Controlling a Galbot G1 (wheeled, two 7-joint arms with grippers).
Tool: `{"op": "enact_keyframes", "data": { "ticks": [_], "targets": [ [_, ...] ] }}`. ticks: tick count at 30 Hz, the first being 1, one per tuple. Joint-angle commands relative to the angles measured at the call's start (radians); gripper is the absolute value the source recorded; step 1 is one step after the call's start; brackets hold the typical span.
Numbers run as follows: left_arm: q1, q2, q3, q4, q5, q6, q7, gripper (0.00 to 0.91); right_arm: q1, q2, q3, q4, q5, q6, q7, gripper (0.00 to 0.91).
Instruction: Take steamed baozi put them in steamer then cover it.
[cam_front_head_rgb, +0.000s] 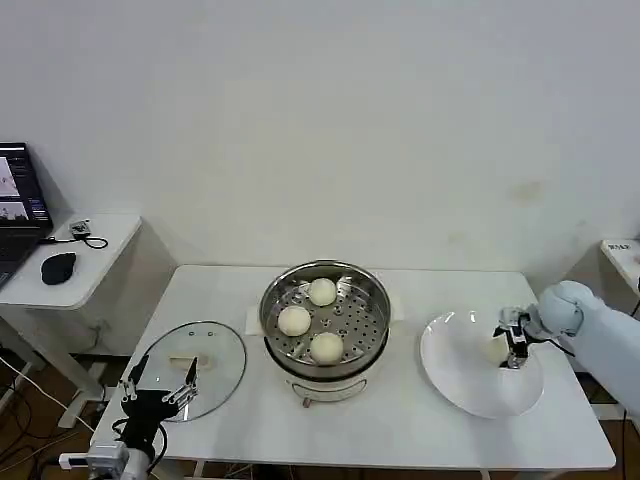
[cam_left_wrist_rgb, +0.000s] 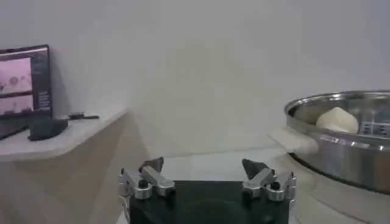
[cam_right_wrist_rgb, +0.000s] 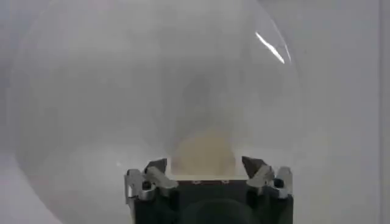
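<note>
My right gripper (cam_front_head_rgb: 513, 352), fingers spread, straddles the last smooth baozi (cam_right_wrist_rgb: 204, 153) on the glossy white plate (cam_front_head_rgb: 455, 375); three sit in the perforated steel steamer (cam_front_head_rgb: 325, 318) at centre frame; my left gripper (cam_front_head_rgb: 160, 392) hangs unclenched by the glass lid (cam_front_head_rgb: 220, 345)

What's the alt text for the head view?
Right gripper reaches down at the last baozi on a white plate; three baozi sit in the steamer mid-table. Left gripper hovers over the glass lid, fingers open.

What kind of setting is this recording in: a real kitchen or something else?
Probably a lab or office test space, not a kitchen: a bare white wall, a plain white table holding the steamer, and a side desk with a laptop and mouse.
</note>
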Motion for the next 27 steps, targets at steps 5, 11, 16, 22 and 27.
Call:
{"op": "enact_keyframes", "data": {
  "ticks": [5, 11, 16, 22, 27],
  "targets": [
    [0.002, -0.004, 0.001, 0.000, 0.002, -0.001, -0.001, 0.907, 0.012, 0.008, 0.000, -0.008, -0.009, -0.006, -0.016, 0.625],
    [0.005, -0.003, 0.000, -0.007, 0.002, -0.001, -0.001, 0.907, 0.029, -0.026, -0.004, 0.041, 0.002, -0.014, -0.034, 0.595],
    [0.008, 0.000, -0.004, -0.014, 0.000, -0.001, -0.001, 0.907, 0.088, -0.094, -0.038, 0.138, 0.045, -0.036, -0.047, 0.584],
    [0.004, -0.003, -0.001, -0.014, 0.001, -0.001, -0.001, 0.907, 0.270, -0.166, -0.189, 0.309, 0.151, -0.085, -0.058, 0.584],
    [-0.001, -0.004, 0.002, -0.015, 0.001, 0.000, -0.002, 0.907, 0.480, -0.174, -0.346, 0.430, 0.250, -0.126, -0.064, 0.595]
  ]
}}
